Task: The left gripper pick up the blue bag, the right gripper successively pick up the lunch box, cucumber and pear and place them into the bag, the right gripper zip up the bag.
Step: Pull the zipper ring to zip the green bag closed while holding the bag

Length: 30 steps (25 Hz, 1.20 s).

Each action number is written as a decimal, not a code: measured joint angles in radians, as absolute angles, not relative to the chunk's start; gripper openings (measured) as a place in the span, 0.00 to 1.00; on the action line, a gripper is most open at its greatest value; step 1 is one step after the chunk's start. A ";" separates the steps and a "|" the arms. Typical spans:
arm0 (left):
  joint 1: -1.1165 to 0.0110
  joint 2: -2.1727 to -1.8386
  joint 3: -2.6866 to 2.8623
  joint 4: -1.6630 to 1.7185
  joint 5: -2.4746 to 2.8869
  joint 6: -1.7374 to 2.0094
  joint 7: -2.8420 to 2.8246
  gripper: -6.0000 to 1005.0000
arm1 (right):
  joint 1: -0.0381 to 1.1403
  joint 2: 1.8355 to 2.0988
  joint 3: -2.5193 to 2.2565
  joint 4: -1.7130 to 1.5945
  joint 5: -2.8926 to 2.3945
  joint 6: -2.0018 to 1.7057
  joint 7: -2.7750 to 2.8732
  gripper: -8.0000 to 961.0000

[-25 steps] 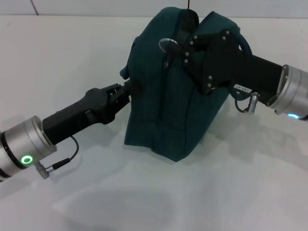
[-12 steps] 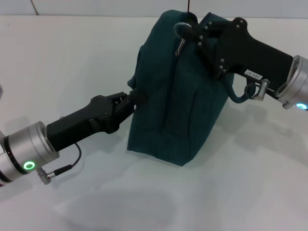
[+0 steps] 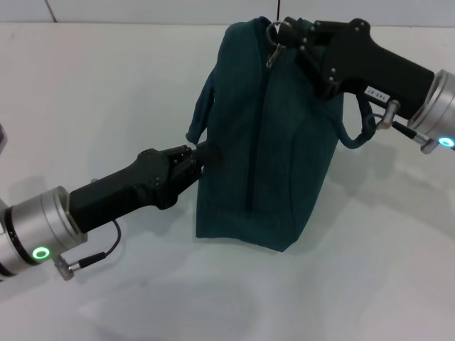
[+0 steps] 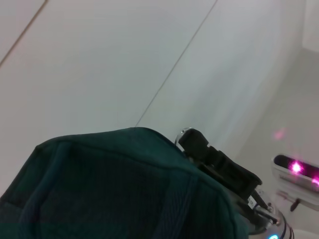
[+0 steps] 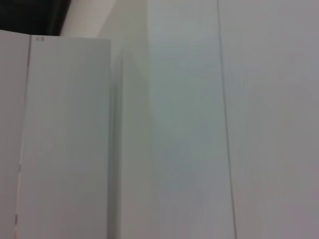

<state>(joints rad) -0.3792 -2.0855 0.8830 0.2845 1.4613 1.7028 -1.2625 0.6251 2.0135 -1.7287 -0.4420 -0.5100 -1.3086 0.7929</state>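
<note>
Zipping the bag shut is the step judged to be in hand. Left to right in the head view: the left gripper (image 3: 193,158) is closed on the near side panel of the blue bag (image 3: 266,135), pinching fabric just below a loose strap (image 3: 201,106). The bag stands upright on the white table (image 3: 106,85), around the middle and toward the far edge. The right gripper (image 3: 284,32) sits at the bag's top far end, pinched on the metal ring pull (image 3: 274,31) of the zipper (image 3: 257,128), whose dark seam runs down the facing panel.

To perform the step well, keep the left hold firm so the fabric is taut against the pull. Draw the ring along the seam line, not across it. Avoid lifting, which would tip the bag.

The left wrist view shows the bag's top edge with the right gripper behind it, and a pink-lit device (image 4: 296,172) absent from the head view. The right wrist view shows only pale wall panels. No lunch box, cucumber or pear is visible.
</note>
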 joint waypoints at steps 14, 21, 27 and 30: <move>-0.342 -2.076 0.894 0.293 1.453 1.733 -1.262 0.06 | 0.637 2.017 -1.665 -0.433 -0.509 -1.159 0.788 0.02; -0.306 -2.070 0.831 0.293 1.451 1.733 -1.262 0.06 | 0.638 2.019 -1.639 -0.413 -0.509 -1.113 0.785 0.02; -0.284 -2.073 0.802 0.316 1.450 1.701 -1.258 0.06 | 0.630 2.021 -1.638 -0.413 -0.508 -1.102 0.783 0.02; -0.284 -2.077 0.804 0.318 1.452 1.698 -1.235 0.06 | 0.629 2.021 -1.638 -0.413 -0.508 -1.105 0.783 0.02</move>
